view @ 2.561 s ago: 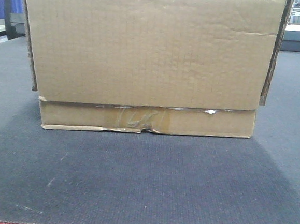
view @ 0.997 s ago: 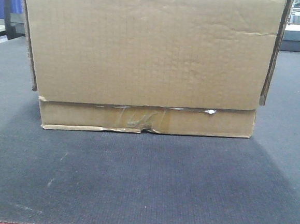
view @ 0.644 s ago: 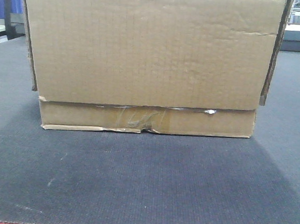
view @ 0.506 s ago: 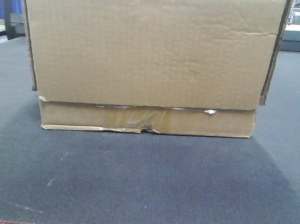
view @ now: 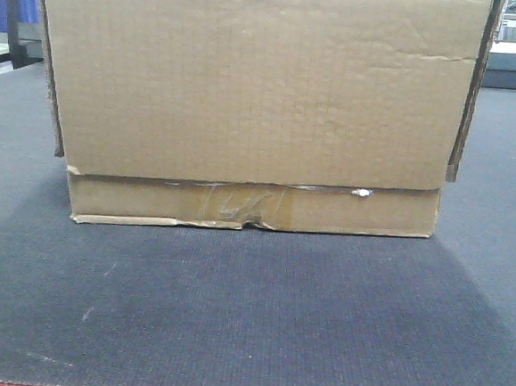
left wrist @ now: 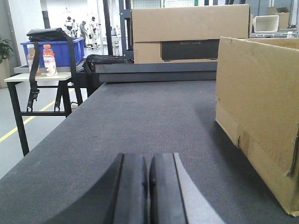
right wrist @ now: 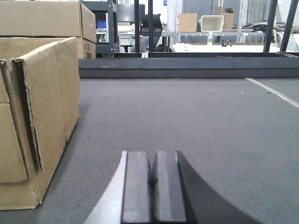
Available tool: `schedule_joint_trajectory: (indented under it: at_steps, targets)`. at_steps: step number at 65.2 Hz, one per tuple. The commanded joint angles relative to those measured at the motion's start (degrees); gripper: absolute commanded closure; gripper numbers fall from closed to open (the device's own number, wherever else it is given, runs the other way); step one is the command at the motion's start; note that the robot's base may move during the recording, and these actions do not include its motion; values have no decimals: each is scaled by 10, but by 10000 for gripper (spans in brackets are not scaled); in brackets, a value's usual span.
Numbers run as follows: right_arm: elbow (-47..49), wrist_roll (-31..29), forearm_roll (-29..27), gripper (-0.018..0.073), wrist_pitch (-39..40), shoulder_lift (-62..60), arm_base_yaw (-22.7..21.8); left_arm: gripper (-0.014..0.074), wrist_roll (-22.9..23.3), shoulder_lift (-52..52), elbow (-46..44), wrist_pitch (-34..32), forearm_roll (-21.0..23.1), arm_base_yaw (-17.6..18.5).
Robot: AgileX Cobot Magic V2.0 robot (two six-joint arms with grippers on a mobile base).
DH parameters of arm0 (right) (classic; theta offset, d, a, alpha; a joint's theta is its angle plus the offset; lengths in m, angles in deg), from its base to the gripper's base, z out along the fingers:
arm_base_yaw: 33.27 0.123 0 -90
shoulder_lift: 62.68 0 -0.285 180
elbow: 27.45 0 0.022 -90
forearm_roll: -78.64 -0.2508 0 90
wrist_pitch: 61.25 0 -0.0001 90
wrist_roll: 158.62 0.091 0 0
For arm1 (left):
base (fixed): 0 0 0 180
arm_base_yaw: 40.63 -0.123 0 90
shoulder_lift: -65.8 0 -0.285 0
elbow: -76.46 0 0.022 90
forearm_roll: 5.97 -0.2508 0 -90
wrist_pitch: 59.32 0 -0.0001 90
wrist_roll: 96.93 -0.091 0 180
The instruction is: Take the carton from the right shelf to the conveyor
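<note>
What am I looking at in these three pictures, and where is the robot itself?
You are seeing through the robot's own cameras. It has two arms, each ending in a tool for gripping. One camera faces forward: it shows the carton, a large creased brown cardboard box, resting on the conveyor, a dark ribbed belt. The other two cameras sit on the wrists. The left one shows the left tool low over the belt, pads pressed together, with the box to its right. The right one shows the right tool, also shut, with the box to its left. Neither tool holds anything; the box sits between them, untouched. Behind are a blue bin with drink bottles and more boxes.
</note>
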Motion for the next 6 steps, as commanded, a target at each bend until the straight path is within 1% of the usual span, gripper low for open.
schedule_joint_trajectory:
  at_steps: [1, 6]
  targets:
    - [0, -4, 0, 629, 15, -4, -2, 576, -4, -3, -1, -10, 4, -1]
    - [0, -4, 0, 629, 15, -4, -2, 576, -4, -3, -1, -10, 4, -1]
